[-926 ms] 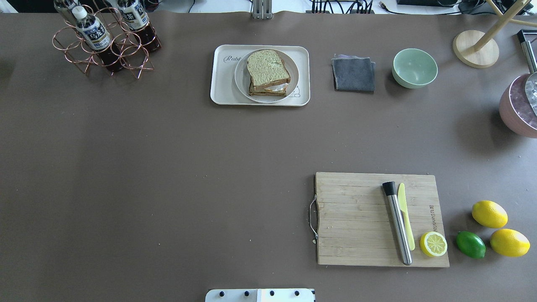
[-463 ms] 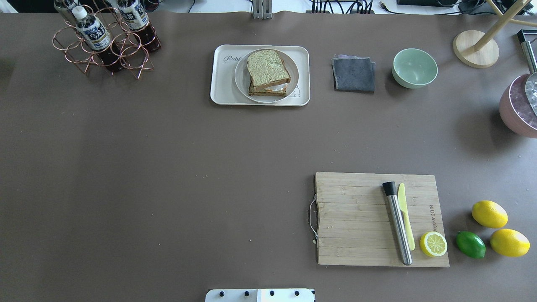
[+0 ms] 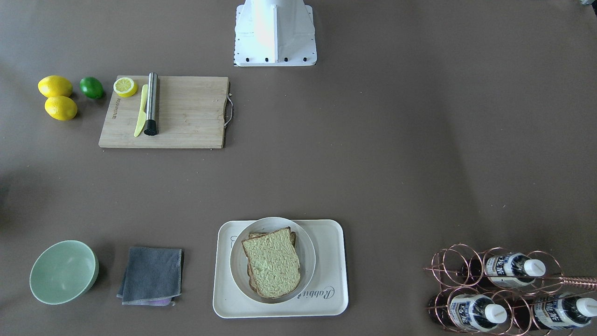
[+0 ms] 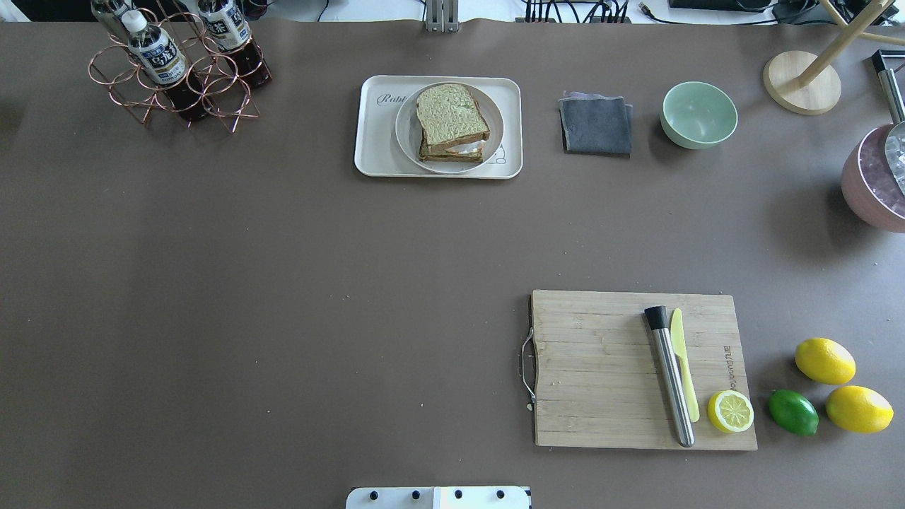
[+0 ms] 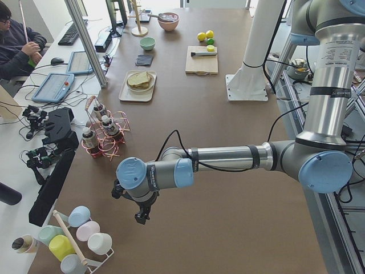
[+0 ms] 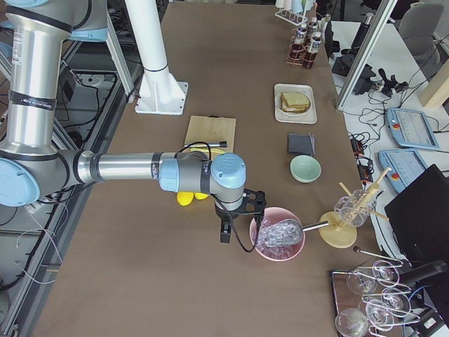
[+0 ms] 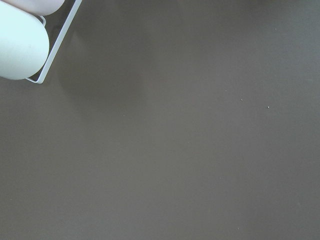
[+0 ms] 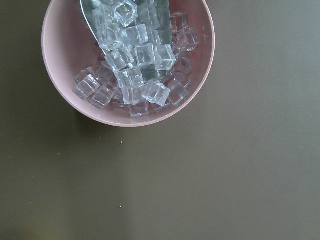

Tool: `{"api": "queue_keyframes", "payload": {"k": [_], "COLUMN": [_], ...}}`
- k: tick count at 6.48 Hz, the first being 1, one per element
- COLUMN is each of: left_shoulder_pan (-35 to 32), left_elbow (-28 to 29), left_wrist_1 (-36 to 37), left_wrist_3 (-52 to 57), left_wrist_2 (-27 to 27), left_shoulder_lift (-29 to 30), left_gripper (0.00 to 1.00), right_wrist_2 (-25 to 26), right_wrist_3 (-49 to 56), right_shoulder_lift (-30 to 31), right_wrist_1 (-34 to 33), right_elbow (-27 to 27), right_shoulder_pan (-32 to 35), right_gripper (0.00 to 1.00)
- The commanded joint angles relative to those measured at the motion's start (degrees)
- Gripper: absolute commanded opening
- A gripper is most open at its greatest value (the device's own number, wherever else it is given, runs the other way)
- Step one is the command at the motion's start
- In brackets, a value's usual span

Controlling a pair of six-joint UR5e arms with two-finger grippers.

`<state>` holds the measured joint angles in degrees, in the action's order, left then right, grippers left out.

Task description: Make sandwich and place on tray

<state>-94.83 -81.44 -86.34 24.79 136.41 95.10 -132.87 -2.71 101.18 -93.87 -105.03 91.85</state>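
Observation:
The sandwich is stacked: two bread slices with a white egg edge showing between them. It sits in a white round dish on the cream tray at the table's far middle, also in the front-facing view. Neither gripper shows in the overhead or front-facing views. My left gripper hangs over bare table at the far left end, next to a cup rack; it is open. My right gripper hangs beside a pink bowl of ice; it is open.
A bamboo cutting board carries a steel muddler, a yellow knife and a half lemon. Two lemons and a lime lie right of it. A grey cloth, a green bowl and a bottle rack stand along the far edge.

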Motion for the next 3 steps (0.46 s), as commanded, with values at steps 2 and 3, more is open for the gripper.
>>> {"api": "queue_keyframes", "payload": {"k": [2, 3], "left_shoulder_pan": [0.0, 0.0], "left_elbow": [-0.3, -0.3], "left_wrist_1": [-0.1, -0.1], "left_wrist_3": [0.0, 0.0], "left_wrist_2": [0.0, 0.0], "left_shoulder_lift": [-0.3, -0.4], "left_gripper": [0.98, 0.98], "right_wrist_2": [0.2, 0.2], "right_wrist_3": [0.0, 0.0], "right_shoulder_lift": [0.2, 0.1], "right_wrist_1": [0.0, 0.0], "right_elbow": [0.0, -0.1], "right_shoulder_pan": [0.0, 0.1], "right_gripper": [1.00, 1.00]}}
